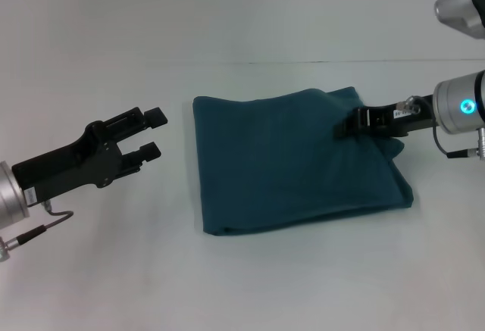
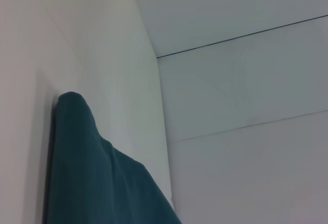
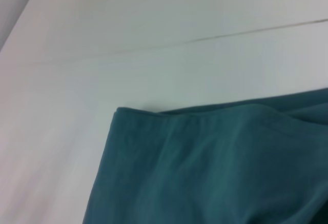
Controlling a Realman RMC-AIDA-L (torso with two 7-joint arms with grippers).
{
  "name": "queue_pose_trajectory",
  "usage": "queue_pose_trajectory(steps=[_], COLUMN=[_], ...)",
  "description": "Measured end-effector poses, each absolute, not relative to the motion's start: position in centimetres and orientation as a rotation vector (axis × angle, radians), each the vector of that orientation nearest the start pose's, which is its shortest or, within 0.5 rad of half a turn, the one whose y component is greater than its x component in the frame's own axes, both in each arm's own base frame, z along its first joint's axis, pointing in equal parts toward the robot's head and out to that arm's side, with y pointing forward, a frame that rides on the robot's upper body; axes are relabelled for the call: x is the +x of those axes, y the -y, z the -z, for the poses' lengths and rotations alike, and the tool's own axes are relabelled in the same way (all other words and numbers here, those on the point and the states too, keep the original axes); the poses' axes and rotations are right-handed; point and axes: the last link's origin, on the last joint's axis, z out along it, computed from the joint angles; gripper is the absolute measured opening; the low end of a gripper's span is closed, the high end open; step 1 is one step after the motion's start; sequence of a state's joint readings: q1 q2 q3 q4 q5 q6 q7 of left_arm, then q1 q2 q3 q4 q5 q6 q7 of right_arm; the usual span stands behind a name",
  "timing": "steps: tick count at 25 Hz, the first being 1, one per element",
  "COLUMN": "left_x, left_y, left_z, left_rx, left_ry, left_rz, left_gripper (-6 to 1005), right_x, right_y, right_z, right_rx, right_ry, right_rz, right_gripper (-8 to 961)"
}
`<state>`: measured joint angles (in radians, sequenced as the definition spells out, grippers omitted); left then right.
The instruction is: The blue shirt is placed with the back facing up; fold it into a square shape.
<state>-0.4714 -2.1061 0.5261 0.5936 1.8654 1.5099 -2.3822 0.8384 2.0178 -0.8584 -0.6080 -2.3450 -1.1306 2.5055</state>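
Note:
The blue shirt (image 1: 288,164) lies folded into a rough rectangle in the middle of the white table, plain side up, with no lettering showing. My right gripper (image 1: 351,124) reaches in from the right and sits on the shirt's far right corner, where the cloth bulges slightly. My left gripper (image 1: 153,132) hovers open to the left of the shirt, a short gap from its left edge, holding nothing. The left wrist view shows one edge of the blue shirt (image 2: 87,172). In the right wrist view a folded corner of the blue shirt (image 3: 215,172) fills the lower right of the frame close up.
The white table (image 1: 265,285) extends on all sides of the shirt, and a pale wall rises behind its far edge (image 1: 250,62). No other objects are in view.

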Motion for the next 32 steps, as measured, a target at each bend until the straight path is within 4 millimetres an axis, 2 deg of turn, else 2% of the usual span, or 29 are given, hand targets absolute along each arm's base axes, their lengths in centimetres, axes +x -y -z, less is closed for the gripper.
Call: queue_pose_trajectory(steps=[11, 15, 32], left_x=[-28.0, -28.0, -28.0], left_y=[-32.8, -32.8, -32.8], left_z=[-1.2, -1.2, -1.2], left_rx=[1.971, 1.971, 1.967], left_ry=[-2.144, -2.143, -2.144], left_rz=[-1.302, -1.303, -1.307], left_gripper=[814, 813, 813], right_x=[22.0, 21.9, 23.9], right_y=[-44.1, -44.2, -44.2], right_z=[-1.0, -0.7, 0.7], right_rx=[-2.214, -2.212, -2.159], right_ry=[-1.483, -1.458, -1.427], right_rz=[-0.196, -0.16, -0.01], right_gripper=[81, 84, 97])
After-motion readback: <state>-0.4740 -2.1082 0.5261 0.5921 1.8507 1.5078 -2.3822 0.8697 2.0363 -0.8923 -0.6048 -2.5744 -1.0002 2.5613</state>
